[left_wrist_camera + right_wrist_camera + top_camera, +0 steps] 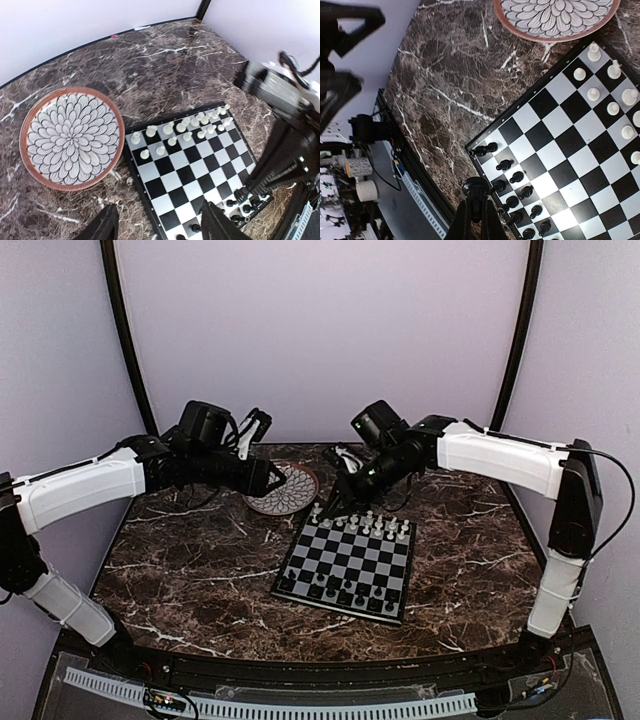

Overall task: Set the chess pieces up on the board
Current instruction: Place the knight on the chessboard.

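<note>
the right gripper (474, 207) is closed tight on what looks like a black pawn (475, 186), pinched low at the very fingertips, with its round head poking out past them. that thin hold is the main risk: the little piece can twist or slip out during the carry and roll off across the marble table (200, 570). the black chessmen (517, 177) already stand packed in two rows along the near edge of the chessboard (175, 175). lowering the closed fingers between them could knock a neighbour over or shove it off its square. one piece at the near-left corner may already be lying down, though it is too small to be sure. the white chessmen (185, 127) fill the far rows just as tightly. the left gripper (159, 225) hangs above the table with its jaws spread wide and nothing between them, beside the right arm, so the two arms could clip each other over the far-left corner of the board. the only container is the round flower-patterned plate (72, 135), which lies just beside that corner, and nothing is left in it.
</note>
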